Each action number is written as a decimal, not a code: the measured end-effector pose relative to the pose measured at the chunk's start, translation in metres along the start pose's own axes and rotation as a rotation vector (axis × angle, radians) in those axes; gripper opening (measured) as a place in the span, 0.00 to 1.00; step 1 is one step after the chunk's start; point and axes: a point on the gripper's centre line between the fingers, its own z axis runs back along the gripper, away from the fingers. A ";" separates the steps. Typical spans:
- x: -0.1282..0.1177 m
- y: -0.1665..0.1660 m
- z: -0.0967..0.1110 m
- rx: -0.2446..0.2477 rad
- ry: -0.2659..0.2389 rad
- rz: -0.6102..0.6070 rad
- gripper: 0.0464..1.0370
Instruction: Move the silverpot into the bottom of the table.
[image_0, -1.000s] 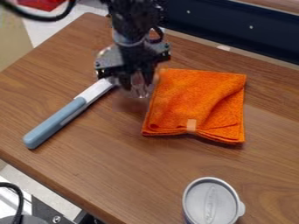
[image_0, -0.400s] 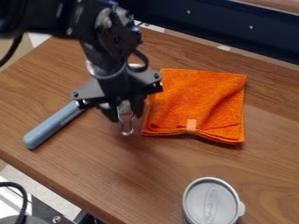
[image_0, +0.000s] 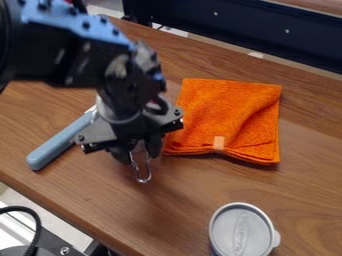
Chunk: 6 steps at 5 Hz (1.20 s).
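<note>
Now the gripper (image_0: 138, 154) has slid toward six-to-seven o'clock, fingers nearly together, pinching the silver pot (image_0: 142, 180) by its wire handle; that loop pokes out at six o'clock, body mostly hidden behind the gripper.

A silver wire loop (image_0: 143, 180) is held by the black gripper (image_0: 139, 152) above the wooden table (image_0: 187, 200). A blue-handled utensil (image_0: 60, 140) is partly hidden by the arm (image_0: 77, 55); an orange cloth (image_0: 224, 112) is folded nearby, and a lidded cup (image_0: 242, 232) is seen near the bottom edge.
</note>
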 end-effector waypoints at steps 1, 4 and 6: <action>-0.010 -0.002 -0.008 0.036 -0.011 0.041 0.34; -0.026 0.003 -0.012 0.112 0.026 0.190 0.34; -0.025 0.003 -0.028 0.167 0.118 0.261 0.40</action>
